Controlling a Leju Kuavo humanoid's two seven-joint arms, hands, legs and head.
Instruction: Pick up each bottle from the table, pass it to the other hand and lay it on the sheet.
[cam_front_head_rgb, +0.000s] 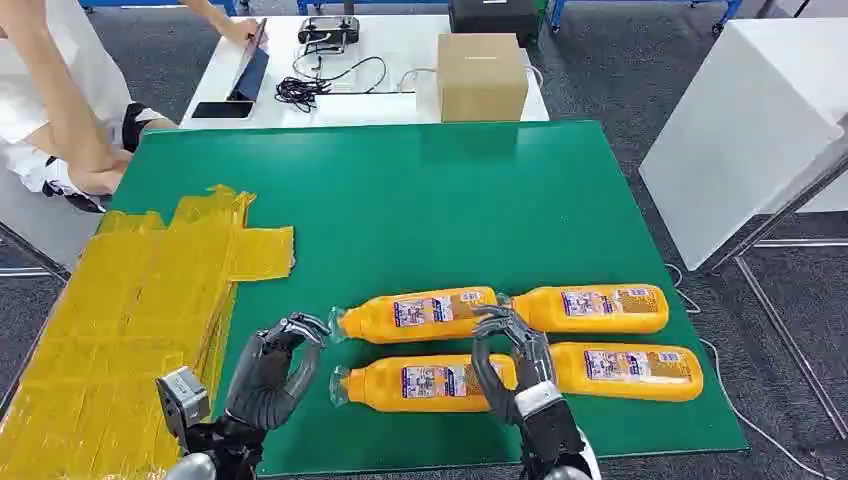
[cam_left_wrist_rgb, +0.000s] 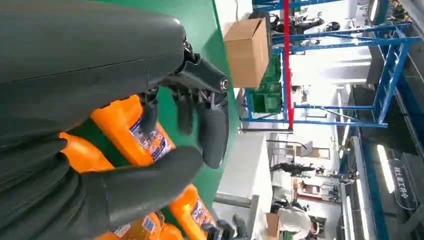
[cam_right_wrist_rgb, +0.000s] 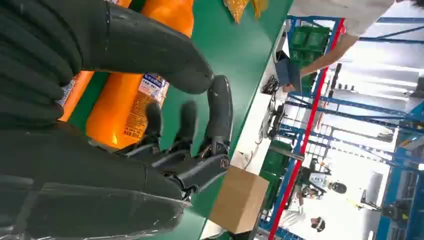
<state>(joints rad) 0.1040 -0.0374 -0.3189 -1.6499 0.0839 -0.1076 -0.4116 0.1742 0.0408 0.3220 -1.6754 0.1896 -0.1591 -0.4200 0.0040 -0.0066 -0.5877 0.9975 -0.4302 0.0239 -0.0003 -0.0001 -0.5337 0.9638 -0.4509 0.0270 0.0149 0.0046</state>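
Note:
Several orange bottles with labels lie on their sides in two rows on the green mat. My right hand hovers over the near-left bottle, fingers arched and closed, nothing gripped. Beyond it lie the far-left bottle, the far-right bottle and the near-right bottle. My left hand hangs closed just left of the bottle caps, empty. The yellow sheet covers the table's left side. In the wrist views, the left hand and right hand are both closed.
A cardboard box stands at the mat's far edge. Behind it a white table carries cables, a phone and a tablet. A person leans in at the far left. A white panel stands to the right.

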